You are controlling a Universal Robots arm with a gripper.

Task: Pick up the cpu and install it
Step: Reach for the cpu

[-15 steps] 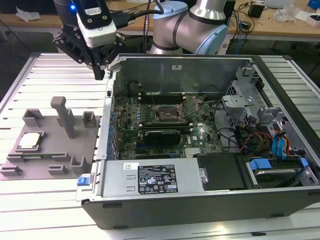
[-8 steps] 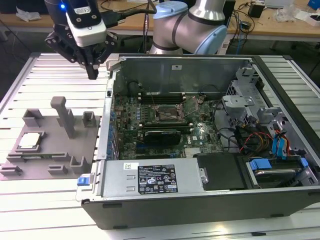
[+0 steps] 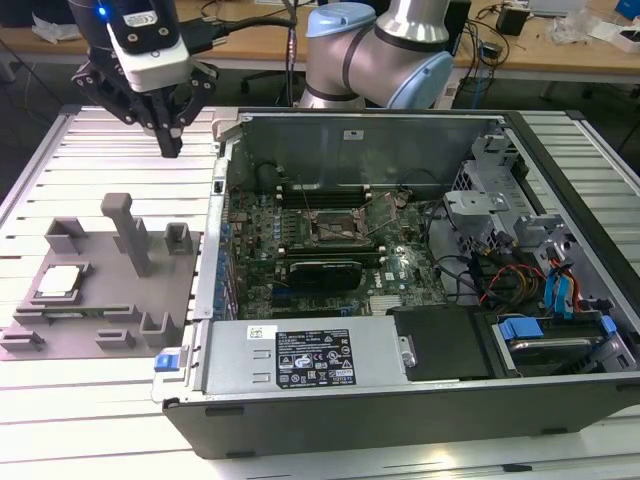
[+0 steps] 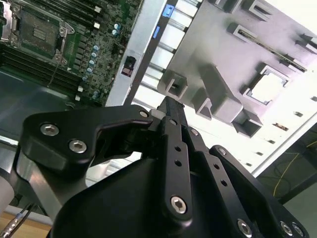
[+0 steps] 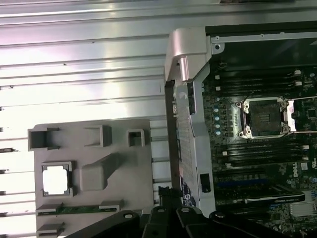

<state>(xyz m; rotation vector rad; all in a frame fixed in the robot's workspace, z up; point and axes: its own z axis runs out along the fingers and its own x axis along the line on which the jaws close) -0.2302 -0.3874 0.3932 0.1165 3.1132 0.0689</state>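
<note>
The cpu (image 3: 58,282) is a small pale silvery square lying flat in a recess of the grey fixture tray (image 3: 160,290), at the exterior view's left. Both wrist views show the cpu (image 4: 267,89) (image 5: 55,179) in that recess. My gripper (image 3: 171,148) hangs in the air behind the tray, near the computer case's back left corner, well above and apart from the cpu. Its black fingers (image 4: 171,119) meet at a point with nothing between them, so it is shut and holds nothing. The motherboard socket (image 3: 335,228) (image 5: 262,116) sits open inside the case.
The open computer case (image 3: 400,130) fills the middle and right, with a power supply (image 3: 300,355) along its near side and drive bays (image 3: 540,290) at the right. A tall post (image 3: 125,225) rises from the tray. The arm's base (image 3: 380,50) stands behind the case.
</note>
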